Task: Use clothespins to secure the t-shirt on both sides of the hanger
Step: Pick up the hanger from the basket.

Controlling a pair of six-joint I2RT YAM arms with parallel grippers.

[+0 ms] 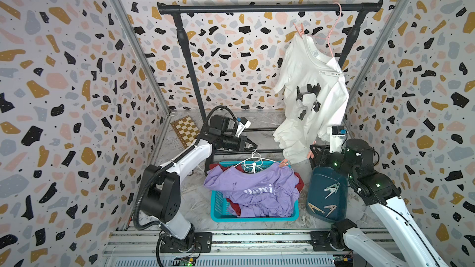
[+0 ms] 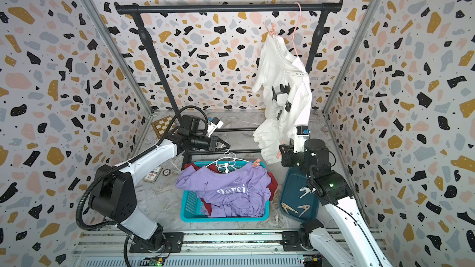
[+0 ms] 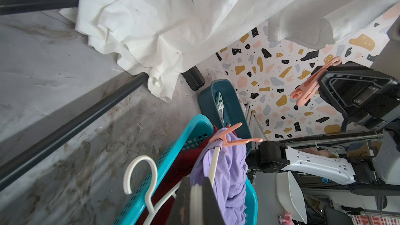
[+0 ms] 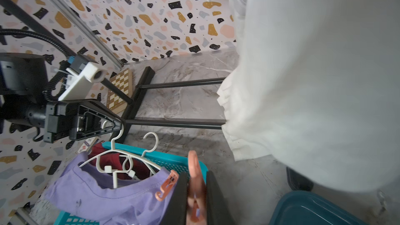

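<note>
Closest to the lens, in the right wrist view, is the peach clothespin (image 4: 194, 163). It is pressed between the two dark fingers of the right end effector (image 4: 197, 177), which is closed on it and carries nothing else. A second clothespin (image 4: 167, 185) already fixes the purple t-shirt (image 4: 97, 193) to one shoulder of the white hanger (image 4: 115, 178), the side nearer the right arm. The opposite shoulder has no pin. Shirt and hanger lie over a red garment in the turquoise basket (image 1: 216, 206) on the table (image 1: 264, 122). The left end effector (image 3: 195, 189) is fully closed, and between its fingers I see a thin white piece, which I judge to be the hook part of that hanger.

My worry is the lift. The grip is on a thin, smooth hook, so the hanger can swing or turn, and then the unpinned shoulder may slide off. A second white hanger (image 4: 152, 133) lies against the first and may come up together with it. The peach clothespin can also twist in the fingers if it meets the cloth at an angle.

The right wrist view shows the tip of the left end effector exactly at the hook, while both top views give only a dark tip above the basket. The left wrist view shows the held pin from the side. The top views show the spare clothespins (image 1: 331, 190) in the dark teal tray (image 1: 318, 183), and the white t-shirt (image 1: 316, 93) on the pink hanger (image 1: 331, 39) at the rail (image 1: 257, 8).
</note>
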